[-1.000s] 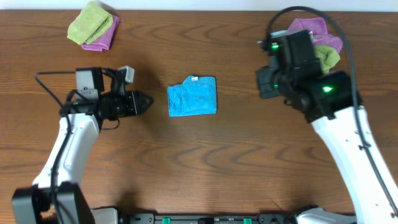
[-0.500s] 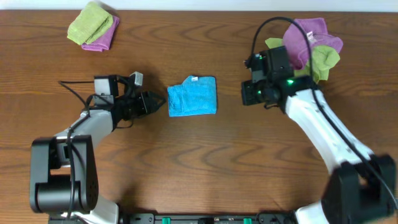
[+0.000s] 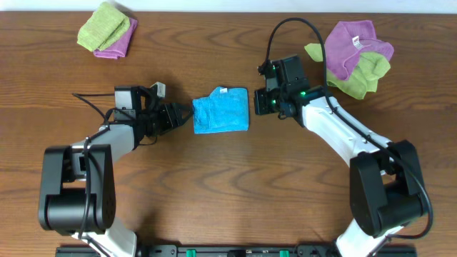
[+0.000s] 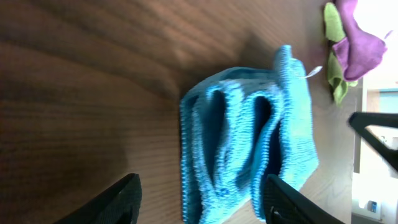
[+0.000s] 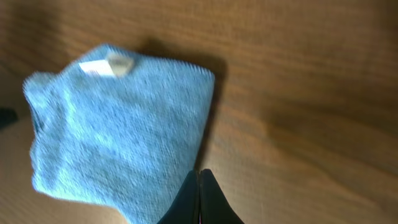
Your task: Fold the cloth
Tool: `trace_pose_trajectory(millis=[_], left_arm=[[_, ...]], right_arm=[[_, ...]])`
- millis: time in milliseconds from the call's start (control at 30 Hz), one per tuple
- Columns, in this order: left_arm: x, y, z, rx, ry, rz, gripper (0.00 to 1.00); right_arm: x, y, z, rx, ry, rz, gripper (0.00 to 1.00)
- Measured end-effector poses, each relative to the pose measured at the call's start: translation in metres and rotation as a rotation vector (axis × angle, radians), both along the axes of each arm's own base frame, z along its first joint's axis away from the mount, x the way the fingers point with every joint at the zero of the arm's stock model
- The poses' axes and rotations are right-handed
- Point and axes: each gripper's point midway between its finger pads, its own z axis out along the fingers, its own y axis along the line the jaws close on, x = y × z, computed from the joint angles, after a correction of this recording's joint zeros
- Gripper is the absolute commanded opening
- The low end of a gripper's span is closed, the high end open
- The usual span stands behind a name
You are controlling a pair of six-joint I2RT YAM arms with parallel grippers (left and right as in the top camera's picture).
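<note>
Your blue cloth (image 3: 221,111) lies folded near the middle of the surface (image 3: 228,185), its white tag toward the far edge. Your left pincer (image 3: 184,115) gapes open at one side; your right pincer (image 5: 200,182), closed and empty, sits just beside the other.

Folded blue cloth (image 5: 118,121) beside closed gripper (image 5: 199,179)
</note>
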Motion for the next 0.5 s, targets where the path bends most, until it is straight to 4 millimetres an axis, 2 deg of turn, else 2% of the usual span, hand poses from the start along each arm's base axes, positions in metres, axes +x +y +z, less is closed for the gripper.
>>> trace_pose_trajectory(millis=[100,333,500], left_arm=[[-0.001,0.001,-0.007,0.003,0.019,0.005,0.64],[-0.001,0.001,-0.008,0.004,0.022,0.009,0.64],[0.001,0.001,-0.007,0.003,0.014,0.011,0.67]], right_arm=[[0.006,0.002,-0.001,0.011,-0.016,-0.011,0.01],[0.010,0.007,-0.034,0.018,0.032,-0.040,0.01],[0.012,0.011,-0.047,0.019,0.048,-0.060,0.01]])
